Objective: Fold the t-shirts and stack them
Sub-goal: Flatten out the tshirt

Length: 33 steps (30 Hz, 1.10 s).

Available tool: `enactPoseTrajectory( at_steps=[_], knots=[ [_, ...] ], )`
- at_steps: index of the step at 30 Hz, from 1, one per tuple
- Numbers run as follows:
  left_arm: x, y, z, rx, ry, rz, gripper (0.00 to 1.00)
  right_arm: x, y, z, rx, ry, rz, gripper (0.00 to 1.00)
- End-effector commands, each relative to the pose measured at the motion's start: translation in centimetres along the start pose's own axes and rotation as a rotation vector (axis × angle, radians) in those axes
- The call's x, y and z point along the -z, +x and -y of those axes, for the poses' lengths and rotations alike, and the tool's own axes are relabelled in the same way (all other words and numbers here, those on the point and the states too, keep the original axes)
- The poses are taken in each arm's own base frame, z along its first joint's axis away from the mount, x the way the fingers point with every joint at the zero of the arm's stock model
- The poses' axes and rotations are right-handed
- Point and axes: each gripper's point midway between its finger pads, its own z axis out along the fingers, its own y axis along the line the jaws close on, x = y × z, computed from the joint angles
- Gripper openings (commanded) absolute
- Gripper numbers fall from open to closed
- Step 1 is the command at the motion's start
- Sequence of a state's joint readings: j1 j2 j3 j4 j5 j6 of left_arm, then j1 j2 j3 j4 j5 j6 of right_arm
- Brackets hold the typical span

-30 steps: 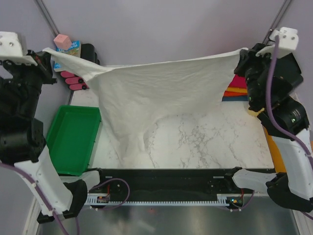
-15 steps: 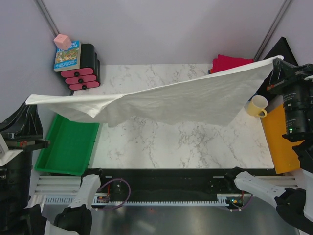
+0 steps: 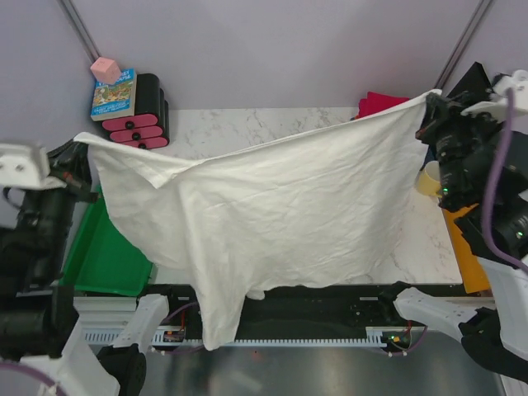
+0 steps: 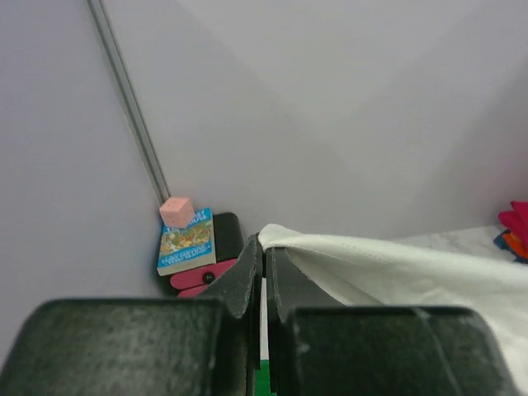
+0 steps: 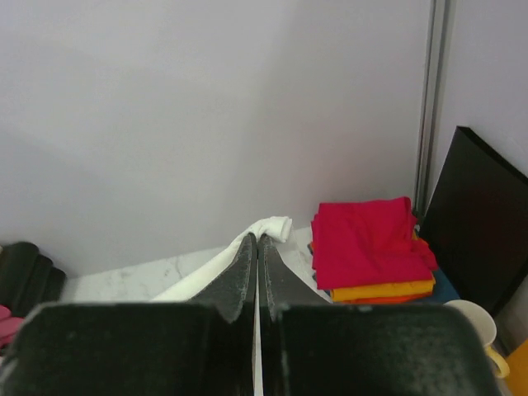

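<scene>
The large off-white t-shirt (image 3: 272, 214) hangs stretched in the air between both arms, draping over the table and past its near edge. My left gripper (image 3: 81, 147) is shut on its left corner (image 4: 285, 239). My right gripper (image 3: 429, 103) is shut on its right corner (image 5: 272, 225). A stack of folded t-shirts, magenta (image 5: 367, 239) on orange over dark blue, sits at the back right of the table; only the magenta top (image 3: 378, 106) shows in the top view.
A green tray (image 3: 103, 260) lies at the left, partly under the shirt. A book with a pink cube (image 3: 107, 70) rests on a black and pink rack (image 3: 140, 124) at the back left. A cream mug (image 3: 429, 177) and an orange-yellow board (image 3: 462, 247) are at the right.
Both arms moved the held shirt. It went from a near-flat stretched sheet to hanging low toward the near edge. The left corner moved toward the near edge.
</scene>
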State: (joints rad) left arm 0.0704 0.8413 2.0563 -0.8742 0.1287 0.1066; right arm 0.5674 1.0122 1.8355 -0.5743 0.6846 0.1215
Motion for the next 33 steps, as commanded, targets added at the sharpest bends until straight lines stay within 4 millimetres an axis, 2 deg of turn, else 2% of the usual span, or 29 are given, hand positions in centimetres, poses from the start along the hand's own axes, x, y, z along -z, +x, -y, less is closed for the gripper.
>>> enactPoseTrajectory(
  at_steps=[1,2,3,4,5,7,8,10,11,12,13,14,15,16,17,18,19,20,21,22,23,24,25,26,27,30,31,32,33],
  knots=[
    [-7.6,8.7,-0.3,-0.023,0.022,-0.172,0.02,-4.6,8.2,-1.6,0.092,0.075,-0.109,0.0],
    [-9.1,12.5,0.0,-0.013,0.032,-0.244,0.02,-5.9,10.6,-2.0,0.119,0.081,-0.149,0.0],
    [-10.0,14.2,0.1,-0.012,0.037,-0.271,0.02,-6.9,13.4,-2.2,0.128,0.081,-0.197,0.0],
    [-10.9,15.9,0.1,-0.012,0.04,-0.299,0.02,-8.4,14.7,-0.9,0.12,0.12,-0.211,0.0],
    [-12.9,19.5,0.1,-0.01,0.045,-0.354,0.02,-10.0,17.5,-1.4,0.117,0.088,-0.266,0.0],
    [-14.7,23.0,0.1,-0.006,0.044,-0.413,0.02,-12.7,22.2,0.1,0.11,0.138,-0.334,0.0],
    [-16.3,25.8,0.2,0.001,0.052,-0.458,0.02,-13.4,23.5,0.2,0.116,0.145,-0.353,0.0],
    [-17.9,28.4,0.4,0.007,0.06,-0.491,0.02,-15.1,25.5,0.6,0.126,0.164,-0.372,0.0],
    [-18.8,29.1,0.3,0.007,0.06,-0.487,0.02,-16.2,28.0,0.6,0.15,0.173,-0.415,0.0],
    [-20.1,31.9,0.4,0.013,0.063,-0.541,0.02,-17.1,28.4,0.6,0.153,0.182,-0.413,0.0],
    [-20.8,33.0,0.4,0.013,0.065,-0.557,0.02,-18.4,30.7,1.0,0.169,0.197,-0.44,0.0],
    [-21.8,33.8,0.4,0.014,0.065,-0.566,0.02,-19.4,30.8,0.8,0.165,0.198,-0.436,0.0],
    [-22.9,36.1,0.4,0.017,0.065,-0.598,0.02,-20.2,31.7,0.8,0.165,0.195,-0.448,0.0],
    [-23.8,36.7,0.3,0.014,0.068,-0.6,0.02,-21.2,34.4,1.6,0.183,0.217,-0.488,0.0],
    [-24.5,37.4,0.3,0.009,0.074,-0.608,0.02,-22.3,34.4,1.4,0.177,0.217,-0.479,0.0],
    [-25.3,40.0,0.5,0.012,0.079,-0.65,0.02,-22.9,35.3,1.4,0.176,0.212,-0.492,0.0],
    [-26.4,39.8,0.2,0.007,0.075,-0.633,0.02,-23.7,37.8,2.3,0.191,0.232,-0.529,0.0],
    [-27.0,40.4,0.2,0.001,0.077,-0.638,0.02,-24.7,37.5,2.1,0.182,0.232,-0.513,0.0],
    [-27.8,42.6,0.3,0.001,0.077,-0.671,0.02,-25.3,39.7,2.7,0.197,0.242,-0.545,0.0],
    [-29.0,42.0,-0.1,-0.004,0.067,-0.647,0.02,-25.8,40.4,2.8,0.204,0.243,-0.549,0.0],
    [-29.6,42.7,-0.1,-0.004,0.066,-0.655,0.02,-26.7,40.1,2.5,0.197,0.238,-0.536,0.0],
    [-30.2,44.6,0.1,-0.003,0.07,-0.68,0.02,-27.2,42.0,3.1,0.202,0.244,-0.564,0.0],
    [-31.4,44.0,-0.2,-0.008,0.066,-0.657,0.02,-27.6,42.3,3.1,0.195,0.243,-0.565,0.0],
    [-32.0,44.6,-0.2,-0.012,0.064,-0.661,0.02,-28.3,42.1,3.0,0.181,0.241,-0.554,0.0],
    [-32.6,44.8,0.1,-0.017,0.067,-0.661,0.02,-28.7,43.3,3.5,0.185,0.248,-0.568,0.0],
    [-34.4,46.9,0.8,-0.034,0.074,-0.677,0.02,-29.6,44.5,3.6,0.175,0.246,-0.573,0.0],
    [-35.4,46.2,0.9,-0.039,0.07,-0.653,0.02,-29.7,44.9,3.7,0.169,0.245,-0.579,0.0],
    [-35.6,48.0,1.2,-0.047,0.078,-0.679,0.02,-30.1,44.9,3.8,0.159,0.246,-0.575,0.0],
    [-36.1,48.1,1.7,-0.059,0.076,-0.676,0.02,-30.4,45.7,4.5,0.152,0.259,-0.582,0.0]
  ],
)
